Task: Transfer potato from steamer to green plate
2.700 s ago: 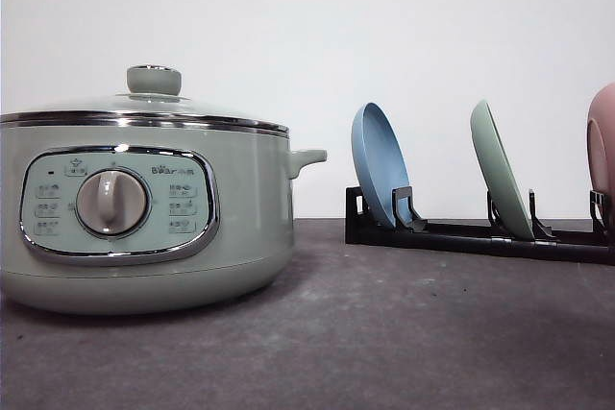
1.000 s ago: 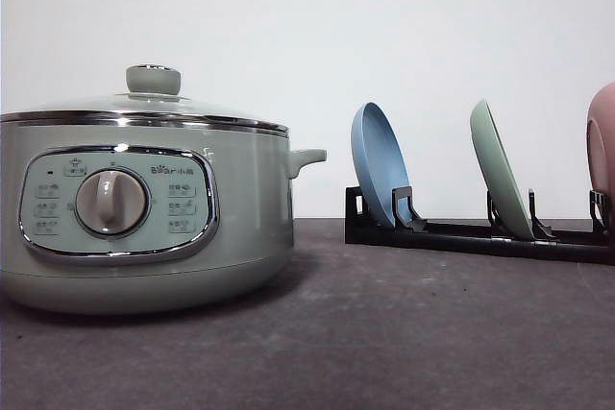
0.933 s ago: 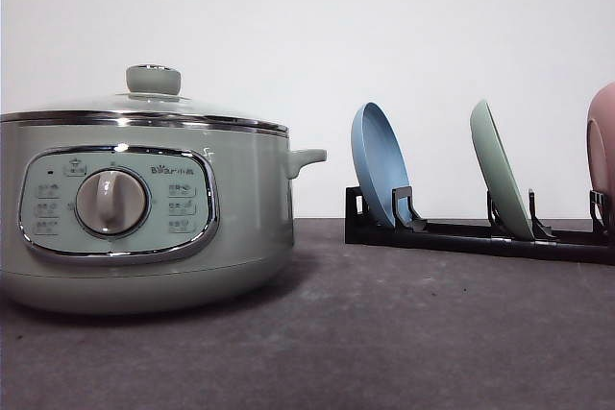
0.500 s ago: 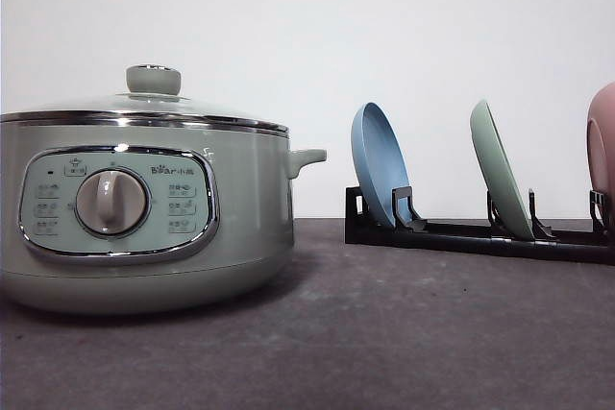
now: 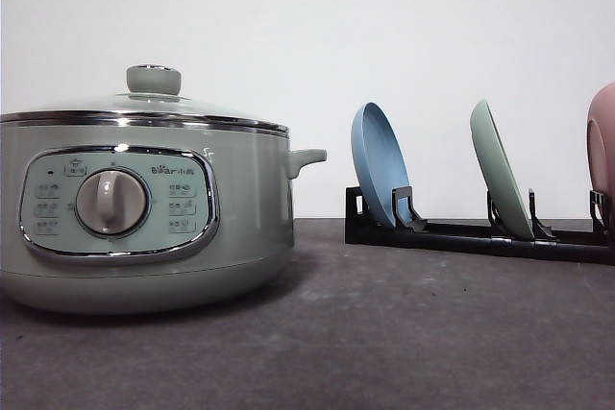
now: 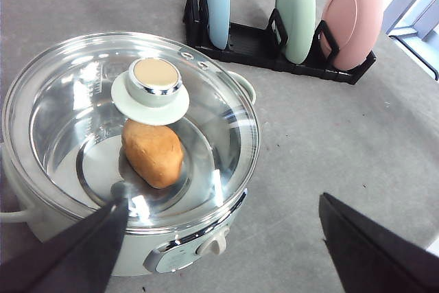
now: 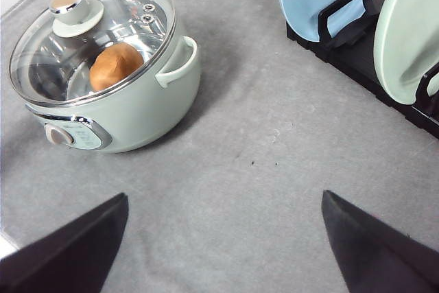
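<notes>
The pale green steamer (image 5: 144, 218) stands on the left of the table with its glass lid (image 6: 82, 108) on. Through the lid I see the orange-brown potato (image 6: 153, 152) lying on the steamer's floor; it is also seen in the right wrist view (image 7: 115, 64). The green plate (image 5: 500, 170) stands on edge in the black rack (image 5: 461, 237) at the right, between two other plates. My left gripper (image 6: 223, 202) hovers open above the steamer's front rim. Over bare table between steamer and rack, my right gripper (image 7: 225, 200) is open and holds nothing.
A blue plate (image 5: 380, 165) and a pink plate (image 5: 603, 141) stand in the same rack on either side of the green one. The lid's knob (image 6: 151, 87) sits above the potato. The steamer's side handle (image 7: 175, 63) points toward the rack.
</notes>
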Tool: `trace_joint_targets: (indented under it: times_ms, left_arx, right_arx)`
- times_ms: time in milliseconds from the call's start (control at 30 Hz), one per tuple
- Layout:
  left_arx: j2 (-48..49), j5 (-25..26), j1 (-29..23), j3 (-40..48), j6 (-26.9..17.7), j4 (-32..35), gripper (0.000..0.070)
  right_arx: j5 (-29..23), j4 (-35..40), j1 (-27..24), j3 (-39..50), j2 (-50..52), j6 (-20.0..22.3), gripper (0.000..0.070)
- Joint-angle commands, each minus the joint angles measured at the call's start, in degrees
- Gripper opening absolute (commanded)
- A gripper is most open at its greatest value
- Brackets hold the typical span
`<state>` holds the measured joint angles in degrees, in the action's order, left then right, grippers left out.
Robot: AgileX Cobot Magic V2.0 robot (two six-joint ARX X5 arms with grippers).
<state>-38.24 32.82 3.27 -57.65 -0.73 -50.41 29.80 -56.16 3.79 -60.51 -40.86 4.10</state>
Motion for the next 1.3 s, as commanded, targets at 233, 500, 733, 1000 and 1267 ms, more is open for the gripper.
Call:
trace_joint_targets:
  times_ms: [233, 500, 733, 1000, 1267]
  left_arx:
    - [-0.31, 0.15, 0.13, -1.18, -0.70, 0.68, 0.0572]
    - [-0.31, 0.15, 0.13, -1.18, -0.52, 0.68, 0.0572]
    - [-0.31, 0.15, 0.13, -1.18, -0.52, 0.68, 0.0572]
    - [-0.31, 0.15, 0.13, -1.18, -0.52, 0.66, 0.0572]
    - [-0.31, 0.15, 0.13, -1.18, -0.52, 0.66, 0.0572]
  right_arx:
    - [-0.39, 2.43, 0.15, -1.07, -0.57, -3.20, 0.0572]
    - [-1.65, 10.91, 0.15, -3.30, -6.50, -12.51, 0.0571]
    - [-4.79, 13.46, 0.15, -12.02, -18.78, -14.16, 0.0570]
    - [-7.49, 14.18, 0.15, -25.21, -35.16, -14.59, 0.0570]
    - [-9.21, 14.63, 0.15, -35.20, -49.11, -14.61, 0.0570]
